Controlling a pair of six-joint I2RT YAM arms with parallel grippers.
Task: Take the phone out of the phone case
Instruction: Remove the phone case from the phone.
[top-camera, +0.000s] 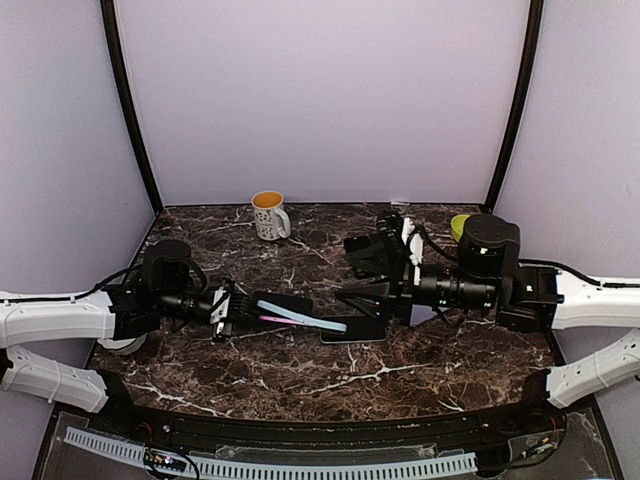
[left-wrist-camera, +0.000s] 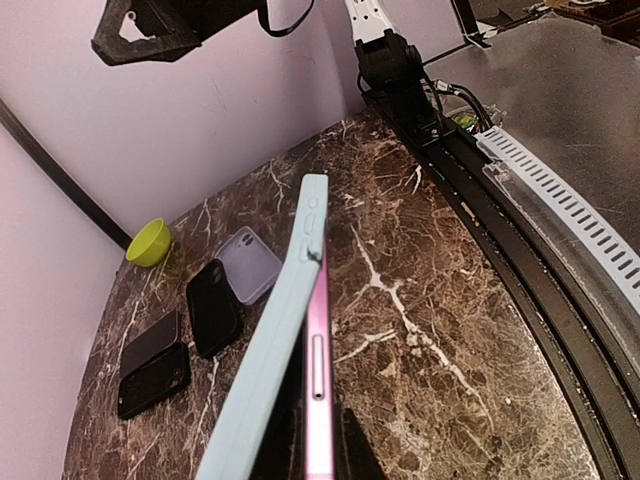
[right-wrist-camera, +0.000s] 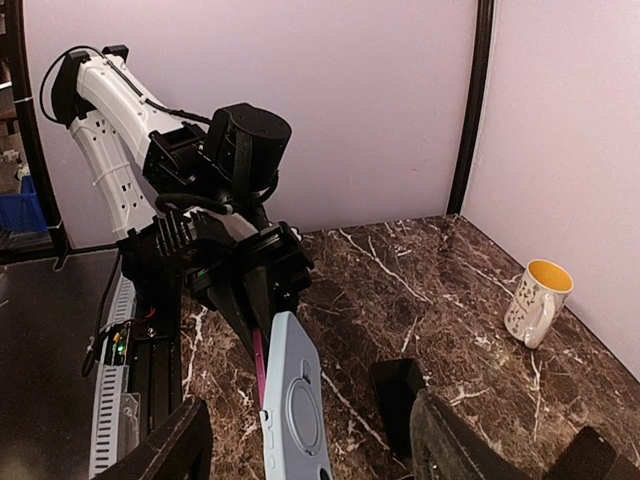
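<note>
My left gripper (top-camera: 226, 312) is shut on the pink phone (left-wrist-camera: 320, 385), held on edge above the table. The light-blue phone case (left-wrist-camera: 268, 345) still clings to the phone's far end and gapes away from it near my left fingers. In the right wrist view the case (right-wrist-camera: 297, 395) shows its back with a round ring, and the phone's pink edge (right-wrist-camera: 257, 362) shows along its left side. My right gripper (right-wrist-camera: 305, 452) is open, with the case's free end below and ahead of its spread fingers (right-wrist-camera: 165, 450), not pinched. From above, the right gripper (top-camera: 357, 280) stands just right of the case (top-camera: 310, 320).
A white mug (top-camera: 269, 214) stands at the back of the marble table (top-camera: 300, 375), and a green bowl (top-camera: 459, 225) sits at the back right. Another black phone (top-camera: 355, 333) lies under the case's tip. A lavender case (left-wrist-camera: 250, 264) and a black case (left-wrist-camera: 213, 306) lie beyond.
</note>
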